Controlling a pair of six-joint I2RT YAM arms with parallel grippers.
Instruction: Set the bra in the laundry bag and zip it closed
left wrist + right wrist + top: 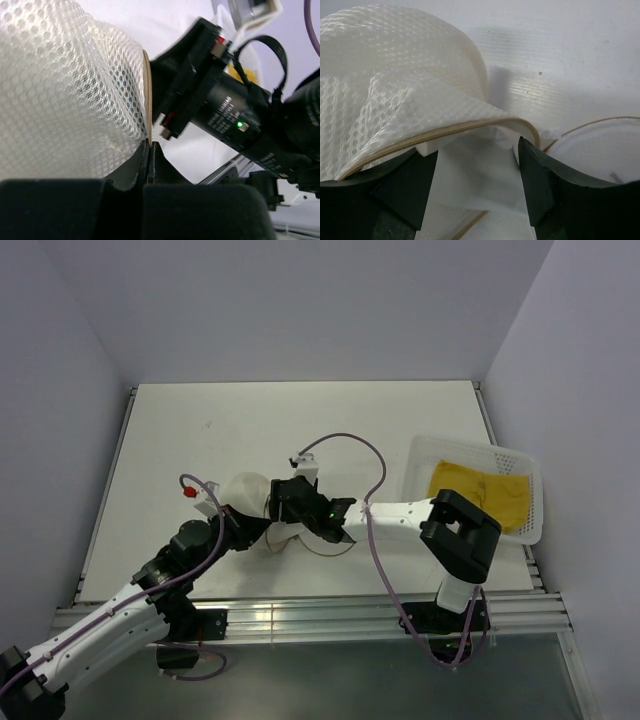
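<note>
Left gripper [149,157]: jaws pinched on laundry bag [65,90] rim.
Right gripper [477,185]: jaws spread, bag's zipper edge at their tips.
Bra [480,495]: well right of bag, far from both jaws.
Basket [425,452]: holds bra.

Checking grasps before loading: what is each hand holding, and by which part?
The left hand pinches the laundry bag at its zipper-edged rim. The right hand is open astride the bag's flap, holding nothing.

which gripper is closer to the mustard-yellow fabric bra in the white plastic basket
Right. The right gripper is at the white mesh laundry bag, left of the bra; the left gripper sits farther left.
</note>
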